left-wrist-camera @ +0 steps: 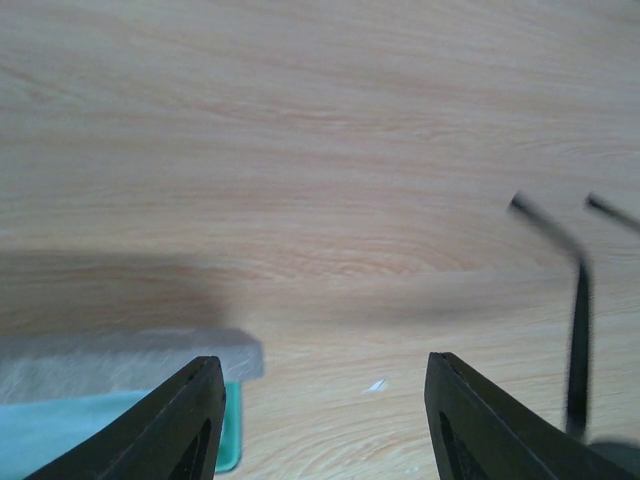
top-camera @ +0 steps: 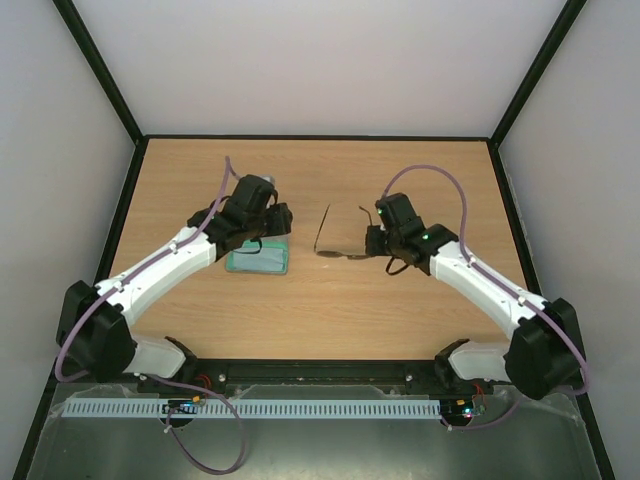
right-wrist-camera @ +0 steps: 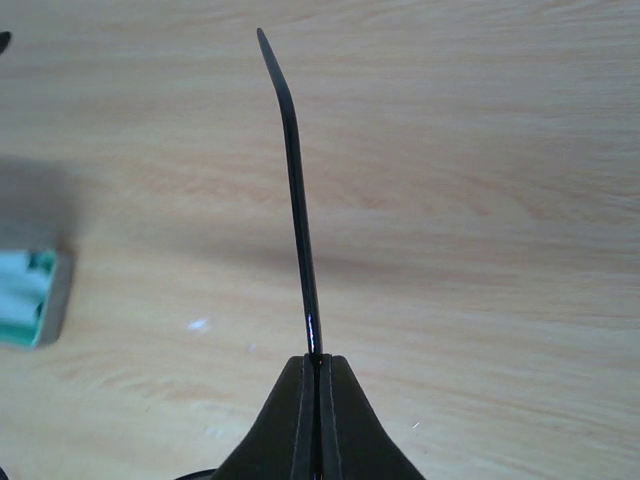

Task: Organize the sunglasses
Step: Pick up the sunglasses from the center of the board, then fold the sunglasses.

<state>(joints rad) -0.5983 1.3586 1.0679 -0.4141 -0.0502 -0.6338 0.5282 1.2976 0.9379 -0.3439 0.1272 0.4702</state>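
Observation:
The sunglasses (top-camera: 338, 254) are held up above mid-table, thin dark wire frame with one temple arm (top-camera: 322, 226) pointing away. My right gripper (top-camera: 376, 240) is shut on the other temple arm; in the right wrist view the slim black arm (right-wrist-camera: 296, 200) sticks straight out from the closed fingertips (right-wrist-camera: 317, 365). My left gripper (top-camera: 270, 226) hovers over the far end of the grey case (top-camera: 258, 262) with green lining. In the left wrist view it (left-wrist-camera: 325, 400) is open and empty, the case corner (left-wrist-camera: 130, 360) by its left finger (left-wrist-camera: 190, 425), and the sunglasses' temple arms (left-wrist-camera: 578, 300) at the right.
The case's green-lined end also shows at the left edge of the right wrist view (right-wrist-camera: 28, 296). Black frame rails (top-camera: 320, 137) border the wooden table at back and sides. A perforated white strip (top-camera: 300, 408) runs along the near edge between the arm bases.

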